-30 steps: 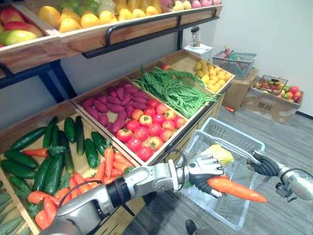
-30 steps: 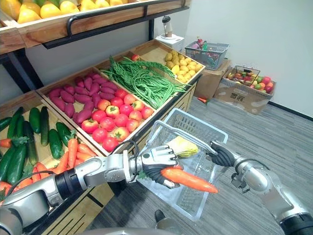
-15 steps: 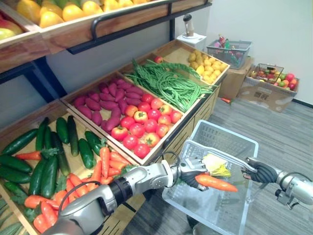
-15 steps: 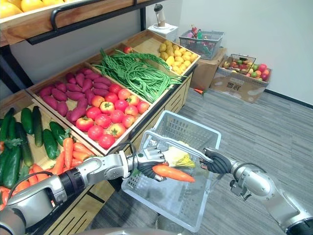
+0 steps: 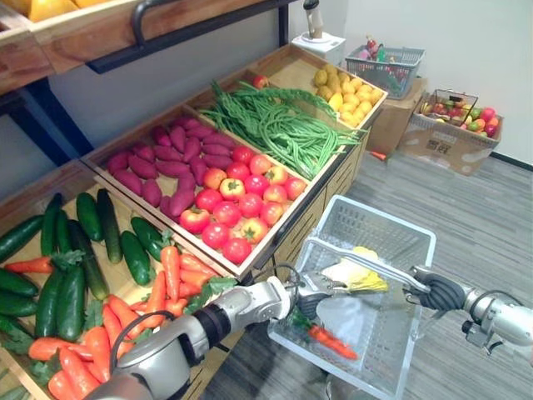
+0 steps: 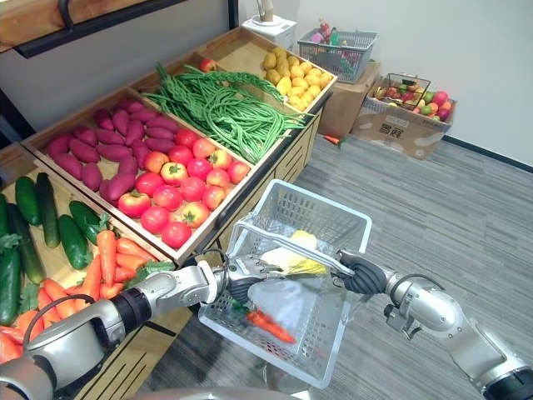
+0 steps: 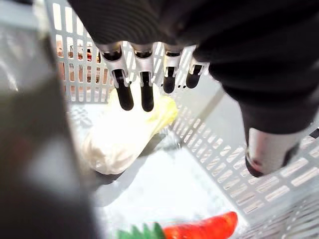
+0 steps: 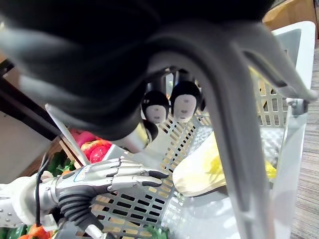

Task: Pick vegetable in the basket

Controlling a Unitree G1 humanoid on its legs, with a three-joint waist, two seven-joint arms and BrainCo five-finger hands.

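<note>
carrot: lying loose on the floor of the basket (image 5: 379, 218), in the half nearer the shelf; green top toward the left hand, tip pointing away. Carrot (image 5: 331, 340) is touched by neither hand.
left hand: hovers just above the basket rim on the shelf side. In its wrist view the left hand (image 5: 310, 293) has its fingers (image 7: 144, 84) straight and spread, thumb apart, nothing in it.
right hand: wrapped round the basket handle (image 5: 358, 261) at the end away from the shelf. Right hand (image 5: 437, 292) carries the basket by it.
other contents: a pale yellow leafy vegetable (image 5: 354, 273) lies under the handle, apart from the carrot; there is a gap between them.
task state: looks done for this carrot — it sits in the basket and the left hand is empty.
handling: probably light and stiff, with a smooth tapered skin that could slide out of a pinch near the tip.
where to hold: best taken round the thick end just below the green top, fingers across it, thumb opposite.
leafy one: likely soft and crushable, so nothing should drop hard on it.
next source: the carrot pile (image 5: 171, 275) in the shelf crate is packed close — a finger may catch a neighbour.
</note>
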